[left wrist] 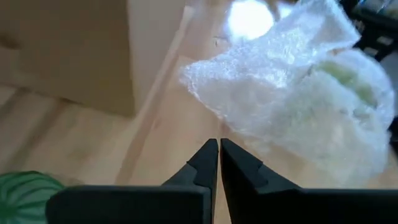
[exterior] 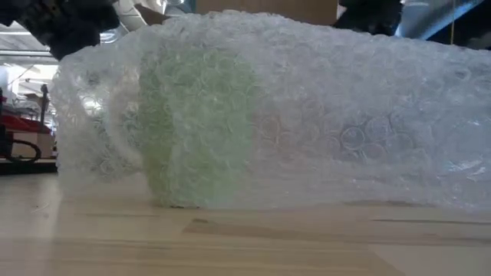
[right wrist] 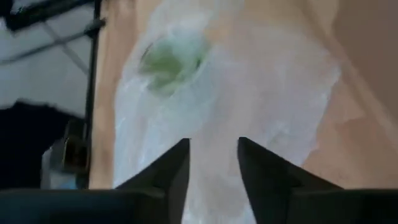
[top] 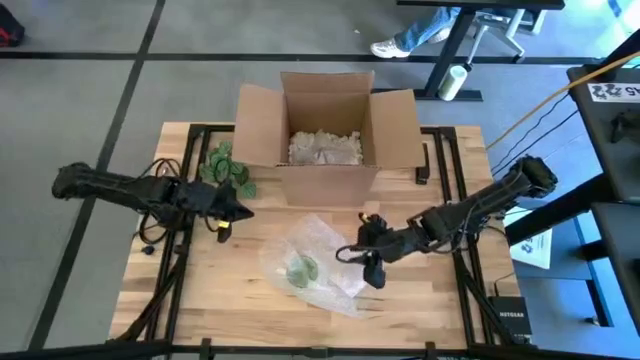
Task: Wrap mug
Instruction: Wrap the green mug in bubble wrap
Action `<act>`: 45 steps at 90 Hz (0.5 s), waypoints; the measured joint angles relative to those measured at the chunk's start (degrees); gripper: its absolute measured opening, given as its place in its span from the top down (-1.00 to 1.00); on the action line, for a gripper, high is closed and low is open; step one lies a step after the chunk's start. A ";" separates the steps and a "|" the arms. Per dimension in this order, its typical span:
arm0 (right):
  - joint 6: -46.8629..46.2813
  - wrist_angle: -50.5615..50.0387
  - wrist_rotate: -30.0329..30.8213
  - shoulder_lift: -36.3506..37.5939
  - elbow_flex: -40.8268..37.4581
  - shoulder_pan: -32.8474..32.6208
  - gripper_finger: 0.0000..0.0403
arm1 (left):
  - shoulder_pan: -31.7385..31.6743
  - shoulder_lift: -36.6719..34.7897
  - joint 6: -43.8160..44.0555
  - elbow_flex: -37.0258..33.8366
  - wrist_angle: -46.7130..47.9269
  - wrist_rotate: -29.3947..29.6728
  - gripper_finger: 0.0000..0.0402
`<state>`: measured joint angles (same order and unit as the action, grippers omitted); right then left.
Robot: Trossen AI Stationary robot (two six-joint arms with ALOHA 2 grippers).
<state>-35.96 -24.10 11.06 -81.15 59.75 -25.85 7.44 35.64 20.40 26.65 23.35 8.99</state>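
1. The green mug (top: 301,270) is lying on the wooden table (top: 200,290), already bundled inside a loose sheet of bubble wrap (top: 318,262) that is spreading out past it toward the right arm — from table height the mug is only showing as a green blur through the plastic.
2. The right gripper (top: 372,272) is hovering at the right edge of the wrap with its fingers apart and nothing between them; I'd guess it is sitting there to catch the loose flap and fold it over.
3. The left gripper (top: 232,212) is waiting off to the left, clear of the bundle, its two fingers pressed together on nothing — probably keeping out of the way of the right arm.
4. Behind the bundle an open cardboard box (top: 325,130) with packing fill is standing, most likely where the wrapped mug is headed.
5. A green leafy thing (top: 226,167) is lying beside the box, untouched.
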 joint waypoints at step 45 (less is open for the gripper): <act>3.44 0.54 -6.26 -7.59 0.00 0.00 0.04 | 0.02 0.09 0.87 0.00 -3.36 0.12 1.00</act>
<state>-32.51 -23.56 4.80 -88.74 59.75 -25.85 7.46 35.73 21.26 26.65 19.99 9.10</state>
